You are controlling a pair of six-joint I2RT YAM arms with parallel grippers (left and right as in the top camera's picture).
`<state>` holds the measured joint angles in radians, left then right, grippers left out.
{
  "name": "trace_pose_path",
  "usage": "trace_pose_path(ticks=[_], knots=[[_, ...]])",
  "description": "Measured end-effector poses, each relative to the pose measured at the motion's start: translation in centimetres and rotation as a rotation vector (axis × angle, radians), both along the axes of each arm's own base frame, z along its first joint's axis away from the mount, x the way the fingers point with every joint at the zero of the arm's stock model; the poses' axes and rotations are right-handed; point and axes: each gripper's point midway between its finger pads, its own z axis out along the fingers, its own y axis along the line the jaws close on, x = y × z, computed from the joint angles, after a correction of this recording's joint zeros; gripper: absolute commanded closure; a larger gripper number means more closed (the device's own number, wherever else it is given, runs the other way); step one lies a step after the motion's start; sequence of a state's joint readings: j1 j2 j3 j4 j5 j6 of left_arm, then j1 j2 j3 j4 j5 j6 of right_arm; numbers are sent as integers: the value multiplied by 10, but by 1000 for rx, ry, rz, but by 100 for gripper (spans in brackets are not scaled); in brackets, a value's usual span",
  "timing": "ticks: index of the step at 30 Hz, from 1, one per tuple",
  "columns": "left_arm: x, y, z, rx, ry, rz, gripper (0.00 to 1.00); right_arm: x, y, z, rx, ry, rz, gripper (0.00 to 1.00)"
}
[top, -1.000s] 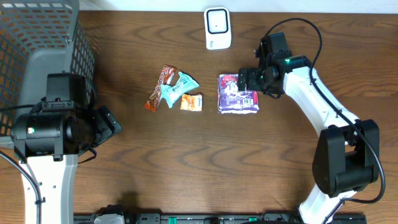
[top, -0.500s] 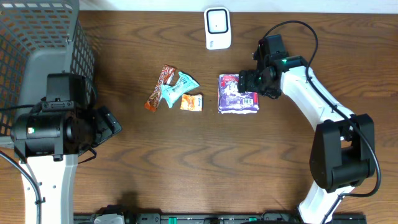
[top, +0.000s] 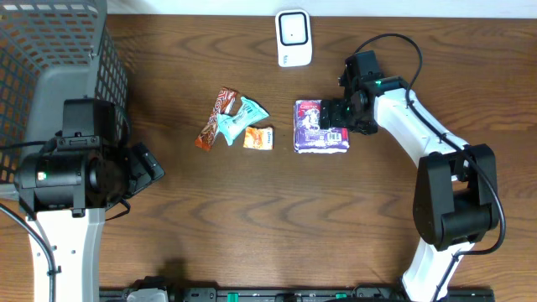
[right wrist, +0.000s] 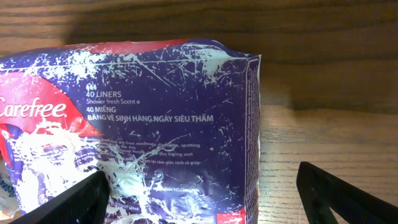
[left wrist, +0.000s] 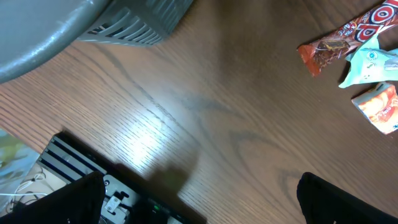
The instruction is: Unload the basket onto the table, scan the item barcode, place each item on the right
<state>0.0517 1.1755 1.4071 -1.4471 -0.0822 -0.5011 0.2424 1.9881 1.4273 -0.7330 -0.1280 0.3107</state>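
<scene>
The item nearest my right gripper is a purple Carefree liner pack lying flat on the table right of centre. My right gripper hovers over its right side. In the right wrist view the pack fills the left and middle, and my right gripper is open: one finger is over the pack, the other over bare wood past its right edge. A white scanner stands at the table's far edge. My left gripper is open over bare wood at the left, holding nothing.
Three small snack packs lie left of the purple pack: a red-brown bar, a teal pack and an orange pack. A grey mesh basket fills the far left corner. The table's front rail runs along the near edge.
My right gripper has slid a little left, further over the purple pack. The left arm and the snacks have not moved.
</scene>
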Motion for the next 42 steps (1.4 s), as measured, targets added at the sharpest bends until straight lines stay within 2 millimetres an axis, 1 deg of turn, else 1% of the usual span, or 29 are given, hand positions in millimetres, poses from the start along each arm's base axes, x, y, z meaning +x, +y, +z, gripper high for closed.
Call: trace_pose_path(ticks=[8,12,18,22,27,31,34,36,42], knots=[[0,0,0,0,0,0,2,0,0,1,-1,3,0,8],[0,0,0,0,0,0,2,0,2,6,0,7,3,9],[0,0,0,0,0,0,2,2,7,17,15,5,13,6],[0,0,0,0,0,0,2,2,8,29,25,-16,15,6],[0,0,0,0,0,0,2,-1,12,55,60,-57,23,6],[0,0,0,0,0,0,2,-2,23,72,108,-85,46,6],[0,0,0,0,0,0,2,-5,34,75,131,-82,71,6],[0,0,0,0,0,0,2,-9,44,75,147,-77,95,6],[0,0,0,0,0,0,2,-18,69,77,172,-77,155,4]])
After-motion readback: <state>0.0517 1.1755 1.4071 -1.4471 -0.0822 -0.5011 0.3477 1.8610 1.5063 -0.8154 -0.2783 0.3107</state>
